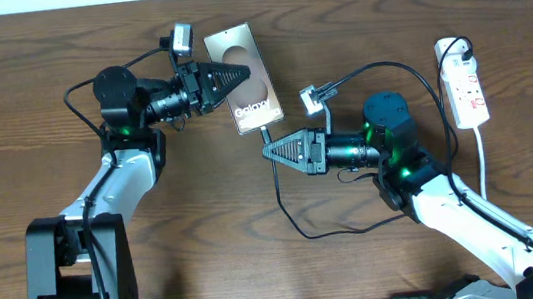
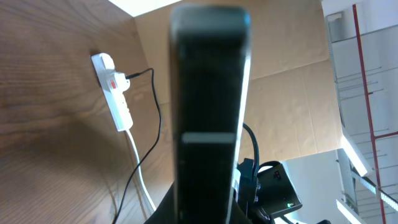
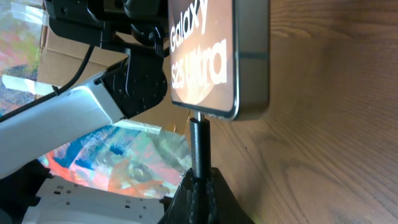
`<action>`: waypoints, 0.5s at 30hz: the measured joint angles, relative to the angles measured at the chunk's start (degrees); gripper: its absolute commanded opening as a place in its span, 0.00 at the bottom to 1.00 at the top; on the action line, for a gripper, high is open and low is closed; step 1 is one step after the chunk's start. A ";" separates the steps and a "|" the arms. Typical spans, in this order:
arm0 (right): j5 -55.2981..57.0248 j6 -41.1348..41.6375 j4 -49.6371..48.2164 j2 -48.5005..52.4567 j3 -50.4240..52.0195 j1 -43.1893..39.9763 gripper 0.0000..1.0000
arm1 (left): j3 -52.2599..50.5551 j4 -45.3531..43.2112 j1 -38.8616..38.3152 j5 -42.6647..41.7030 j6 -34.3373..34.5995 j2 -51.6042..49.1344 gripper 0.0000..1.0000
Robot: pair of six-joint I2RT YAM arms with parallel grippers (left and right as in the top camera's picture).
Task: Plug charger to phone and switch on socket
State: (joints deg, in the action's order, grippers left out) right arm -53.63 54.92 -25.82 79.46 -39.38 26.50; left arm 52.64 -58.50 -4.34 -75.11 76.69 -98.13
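Observation:
The phone (image 1: 253, 108) is held up above the table, its "Galaxy" side facing up in the overhead view. My left gripper (image 1: 244, 74) is shut on it from the left. In the left wrist view the phone (image 2: 208, 93) fills the centre edge-on between the fingers (image 2: 202, 210). My right gripper (image 1: 269, 152) is shut on the charger plug (image 3: 199, 140), whose tip meets the port on the phone's bottom edge (image 3: 214, 114). The charger cable (image 1: 281, 200) runs toward the front, then curves right toward the right arm. The white socket (image 1: 468, 86) lies at the far right, with a white plug in its top end.
The socket's white cord (image 1: 482, 160) runs toward the front right. In the left wrist view the socket (image 2: 115, 93) shows with its red switch. The right wrist camera (image 1: 313, 97) sits just right of the phone. Cardboard stands beyond the table's edge (image 2: 286, 93).

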 measured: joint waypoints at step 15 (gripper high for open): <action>2.91 0.07 -0.44 0.00 0.00 0.04 0.31 | 0.00 0.00 -0.52 -0.92 -0.04 0.00 0.08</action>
State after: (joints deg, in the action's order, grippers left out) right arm -50.72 54.98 -26.26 79.46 -39.38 26.55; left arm 52.64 -58.50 -4.86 -76.03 76.64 -98.13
